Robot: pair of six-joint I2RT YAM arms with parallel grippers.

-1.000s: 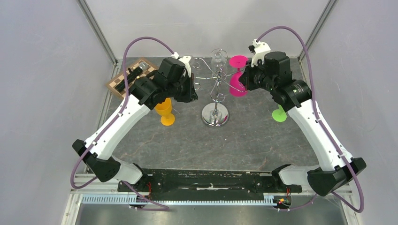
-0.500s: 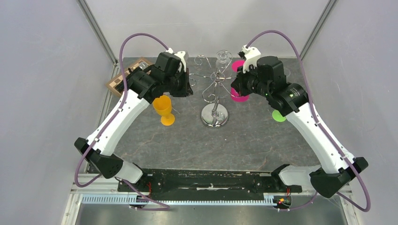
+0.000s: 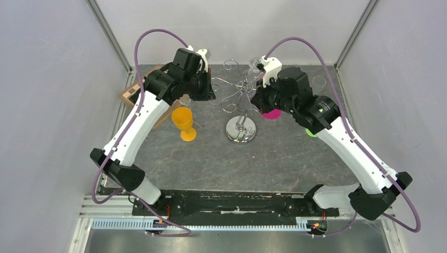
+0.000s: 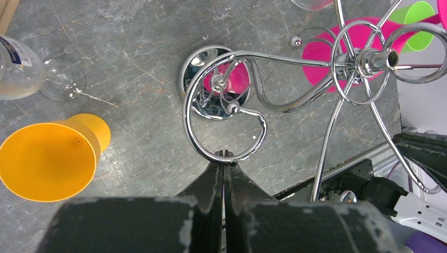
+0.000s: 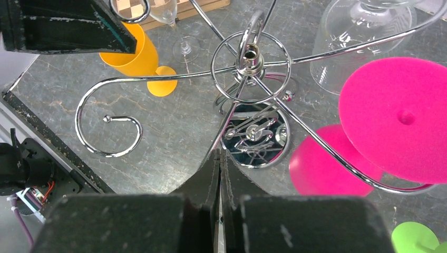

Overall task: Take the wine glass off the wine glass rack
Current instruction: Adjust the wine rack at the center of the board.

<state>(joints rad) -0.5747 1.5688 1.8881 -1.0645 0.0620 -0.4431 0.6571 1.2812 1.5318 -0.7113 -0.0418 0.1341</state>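
Observation:
The chrome wine glass rack (image 3: 241, 100) stands mid-table on its round base (image 3: 241, 129). A pink wine glass (image 3: 272, 114) hangs upside down from a right-hand arm; in the right wrist view its foot (image 5: 400, 118) sits above its bowl (image 5: 322, 169). A clear wine glass (image 5: 363, 37) hangs from a far arm. My left gripper (image 4: 225, 154) is shut and empty, its tips against a scroll arm (image 4: 211, 89) of the rack. My right gripper (image 5: 220, 154) is shut and empty, above the rack's base (image 5: 255, 134), left of the pink glass.
An orange cup (image 3: 183, 122) stands left of the rack, with a clear glass (image 4: 59, 79) behind it. A chessboard (image 3: 132, 94) lies at the far left. A green glass (image 3: 312, 132) stands on the right, mostly under my right arm. Another clear glass (image 3: 319, 81) is far right.
Both wrists have closed in over the top of the rack. My right wrist has moved left and now covers most of the pink glass in the top view.

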